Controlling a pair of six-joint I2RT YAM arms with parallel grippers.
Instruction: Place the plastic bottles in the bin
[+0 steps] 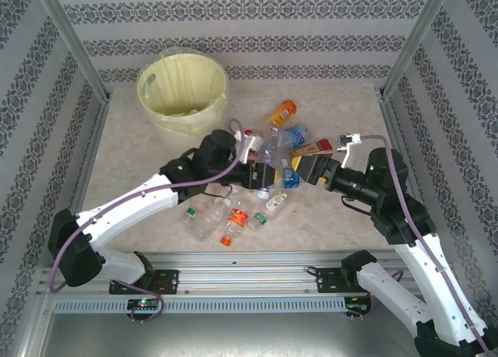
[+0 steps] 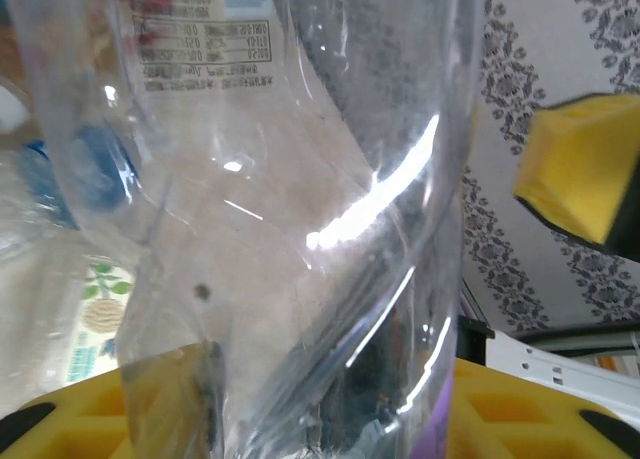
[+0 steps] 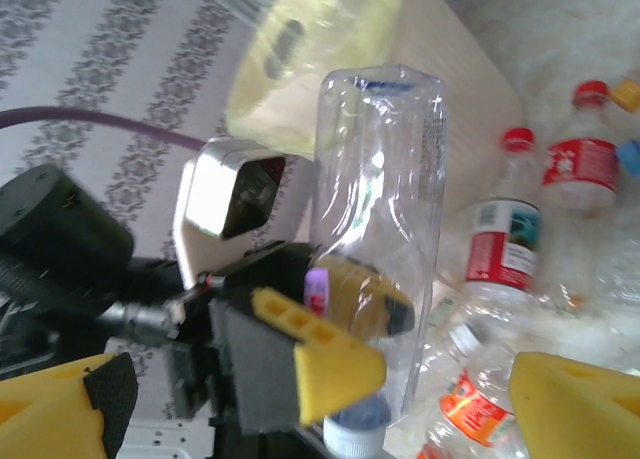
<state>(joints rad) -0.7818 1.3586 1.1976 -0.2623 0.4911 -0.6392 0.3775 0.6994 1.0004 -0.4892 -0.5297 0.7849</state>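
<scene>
My left gripper is shut on a clear plastic bottle and holds it above the pile in the middle of the table. In the left wrist view that bottle stands between my yellow fingers. In the right wrist view the left gripper pinches the bottle near its blue-white cap. My right gripper stands open just right of it, its fingers wide apart and clear of the bottle. More bottles lie loose on the table. The pale-yellow bin stands at the back left.
An orange bottle, a blue-labelled one and a brown one lie behind the grippers. Red-labelled bottles lie past the held one. Patterned walls and metal posts close in the table on three sides.
</scene>
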